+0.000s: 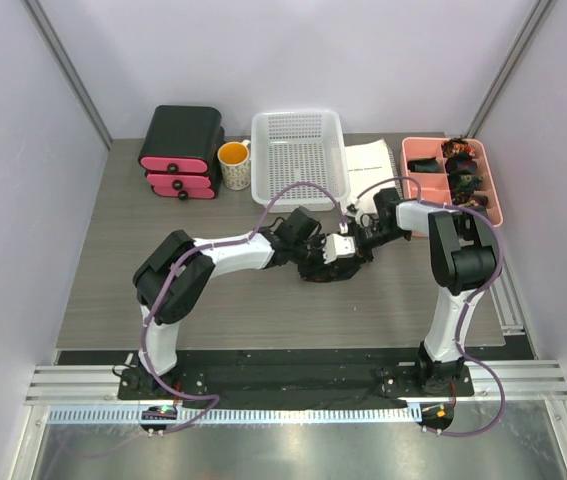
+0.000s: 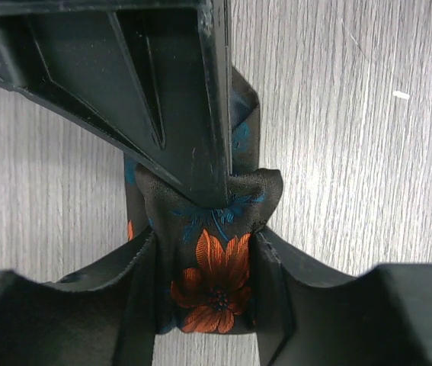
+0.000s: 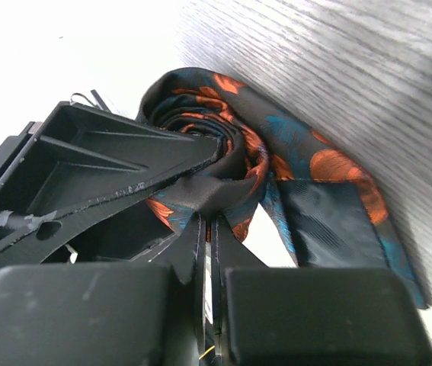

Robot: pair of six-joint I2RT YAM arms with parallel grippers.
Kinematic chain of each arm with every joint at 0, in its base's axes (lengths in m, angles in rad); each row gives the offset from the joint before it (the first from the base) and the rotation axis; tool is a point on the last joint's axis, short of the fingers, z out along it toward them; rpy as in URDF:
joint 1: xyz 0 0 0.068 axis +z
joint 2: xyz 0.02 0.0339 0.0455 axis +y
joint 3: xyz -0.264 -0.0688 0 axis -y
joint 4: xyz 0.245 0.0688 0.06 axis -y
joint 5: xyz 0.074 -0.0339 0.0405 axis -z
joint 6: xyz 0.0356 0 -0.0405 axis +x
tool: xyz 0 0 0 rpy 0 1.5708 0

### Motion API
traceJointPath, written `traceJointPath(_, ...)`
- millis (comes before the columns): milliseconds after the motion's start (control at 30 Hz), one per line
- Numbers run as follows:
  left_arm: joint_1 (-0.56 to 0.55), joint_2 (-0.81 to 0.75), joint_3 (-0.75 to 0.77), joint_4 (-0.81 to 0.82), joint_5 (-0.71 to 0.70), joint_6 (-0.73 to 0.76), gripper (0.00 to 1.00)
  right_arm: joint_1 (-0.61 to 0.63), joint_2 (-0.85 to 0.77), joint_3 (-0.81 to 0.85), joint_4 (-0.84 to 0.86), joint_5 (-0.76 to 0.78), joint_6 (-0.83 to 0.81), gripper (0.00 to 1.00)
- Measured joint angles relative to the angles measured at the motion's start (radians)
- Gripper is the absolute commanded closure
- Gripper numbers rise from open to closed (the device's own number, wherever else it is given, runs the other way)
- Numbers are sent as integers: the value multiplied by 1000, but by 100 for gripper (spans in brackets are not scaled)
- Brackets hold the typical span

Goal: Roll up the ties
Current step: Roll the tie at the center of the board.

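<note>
A dark tie (image 1: 315,272) with orange flowers and blue leaves sits partly coiled at the middle of the table, between both grippers. My left gripper (image 1: 325,258) is partly open around it: in the left wrist view the tie (image 2: 216,286) is between the two fingers of my left gripper (image 2: 204,255), with the right gripper's finger (image 2: 177,91) coming in from above. My right gripper (image 1: 355,245) is shut on a fold of the tie (image 3: 307,156) at its coil; the jaws of my right gripper (image 3: 209,221) are nearly together on the fabric.
A pink divided tray (image 1: 493,190) at the back right holds several coiled ties (image 1: 463,165). A white basket (image 1: 298,128), a paper sheet (image 1: 373,162), a yellow mug (image 1: 233,163) and a black and pink drawer box (image 1: 181,150) stand along the back.
</note>
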Motion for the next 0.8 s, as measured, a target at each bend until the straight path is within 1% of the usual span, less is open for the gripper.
traceJointPath(100,8,1,-5,-3,23,2,46,-4,12,1,1,-3,0,99)
traceJointPath(333,44,1,-12,-10,135,8,35,-15,41,4,0,19,-9,99)
traceJointPath(533,71,1,-12,-2,209,-10,32,-23,62,9,-9,75,-12,99)
traceJointPath(800,76,1,-12,27,232,-55,28,-21,76,30,-33,123,-7,99)
